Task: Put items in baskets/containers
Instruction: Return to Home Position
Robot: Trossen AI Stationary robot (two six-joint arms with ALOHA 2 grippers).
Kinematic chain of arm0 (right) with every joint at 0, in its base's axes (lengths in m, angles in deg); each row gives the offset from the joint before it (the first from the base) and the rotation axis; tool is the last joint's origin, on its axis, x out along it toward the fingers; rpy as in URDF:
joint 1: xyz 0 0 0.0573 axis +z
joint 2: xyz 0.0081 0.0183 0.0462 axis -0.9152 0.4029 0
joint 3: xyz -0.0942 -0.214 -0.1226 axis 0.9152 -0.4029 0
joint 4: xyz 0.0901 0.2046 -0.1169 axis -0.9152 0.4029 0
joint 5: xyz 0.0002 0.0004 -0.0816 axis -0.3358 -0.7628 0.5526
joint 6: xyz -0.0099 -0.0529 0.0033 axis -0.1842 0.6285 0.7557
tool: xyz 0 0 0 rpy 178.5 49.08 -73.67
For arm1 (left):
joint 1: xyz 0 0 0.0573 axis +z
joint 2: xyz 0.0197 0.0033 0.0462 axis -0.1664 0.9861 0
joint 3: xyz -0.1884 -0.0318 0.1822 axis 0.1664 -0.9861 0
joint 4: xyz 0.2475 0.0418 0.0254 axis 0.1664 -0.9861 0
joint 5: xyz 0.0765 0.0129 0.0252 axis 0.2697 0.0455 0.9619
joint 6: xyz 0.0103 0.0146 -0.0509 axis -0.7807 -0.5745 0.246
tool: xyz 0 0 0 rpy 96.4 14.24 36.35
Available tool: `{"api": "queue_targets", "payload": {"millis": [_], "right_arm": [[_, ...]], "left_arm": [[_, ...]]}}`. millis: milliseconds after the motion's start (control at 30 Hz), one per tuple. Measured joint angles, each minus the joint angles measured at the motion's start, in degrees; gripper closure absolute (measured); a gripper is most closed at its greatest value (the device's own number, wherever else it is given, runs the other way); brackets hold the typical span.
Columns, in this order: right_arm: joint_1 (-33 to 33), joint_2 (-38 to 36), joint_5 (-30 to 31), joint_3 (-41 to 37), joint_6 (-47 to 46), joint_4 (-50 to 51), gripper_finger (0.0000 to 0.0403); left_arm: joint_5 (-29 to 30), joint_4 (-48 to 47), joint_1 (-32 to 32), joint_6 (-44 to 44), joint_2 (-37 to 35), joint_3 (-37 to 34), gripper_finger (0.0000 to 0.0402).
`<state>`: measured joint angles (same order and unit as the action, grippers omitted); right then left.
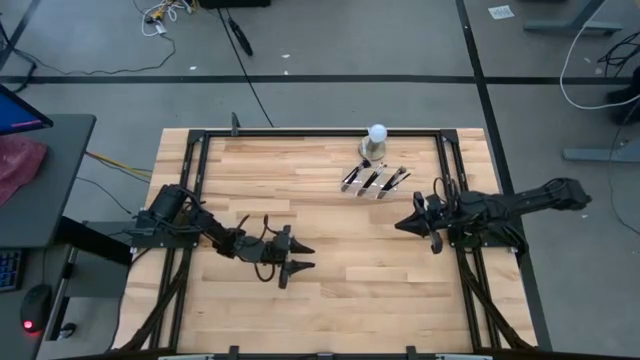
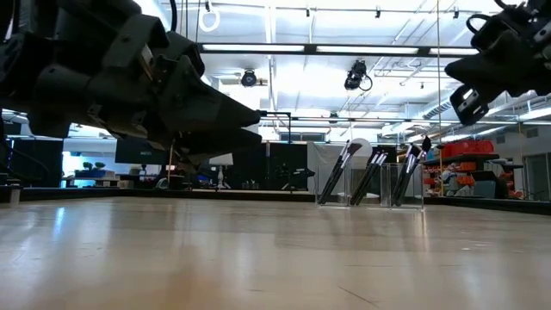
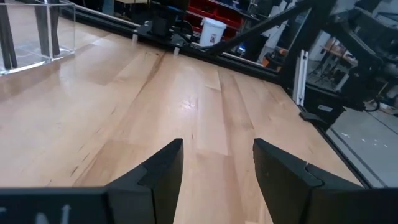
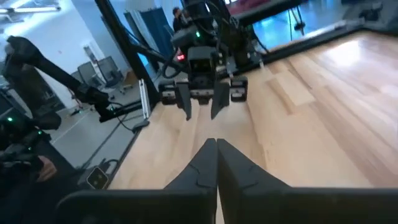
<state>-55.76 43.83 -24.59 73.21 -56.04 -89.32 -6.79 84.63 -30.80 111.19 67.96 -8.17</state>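
Returning both arms home calls for level retraction well apart from the brushes (image 1: 373, 180), standing in what appears to be a clear tray (image 2: 387, 195) near the table's (image 1: 290, 185) far edge, left gripper (image 1: 303, 256) parted and empty, right gripper (image 1: 400, 226) closed on nothing.

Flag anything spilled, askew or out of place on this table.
Nothing stands out. The brushes all lean inside the clear tray near the white ball, none loose on the table. The left gripper, open, and the right gripper, shut, hang clear of the tray.
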Motion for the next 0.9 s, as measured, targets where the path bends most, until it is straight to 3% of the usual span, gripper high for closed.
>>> {"api": "queue_targets", "payload": {"millis": [333, 567, 800, 900], "right_arm": [[0.0, -3.8, 0.2, -3.3, 7.2, -3.4, 0.0399], [-1.8, -5.7, 5.2, -3.3, 13.6, -3.8, 0.0399], [-2.9, -9.4, 1.7, -3.2, 18.1, -10.4, 0.0401], [-3.0, -13.5, 1.1, -3.2, 19.1, -8.1, 0.0401]], "left_arm": [[0.3, 0.1, 0.2, 3.0, 0.0, 0.0, 0.0207], [0.4, 0.1, 0.2, 3.0, 0.0, 1.4, 0.0207], [-0.7, 0.0, 0.0, 3.0, 0.0, 2.3, 0.0207], [-0.9, -0.2, -0.1, 3.0, 0.0, 2.3, 0.0207]]}}
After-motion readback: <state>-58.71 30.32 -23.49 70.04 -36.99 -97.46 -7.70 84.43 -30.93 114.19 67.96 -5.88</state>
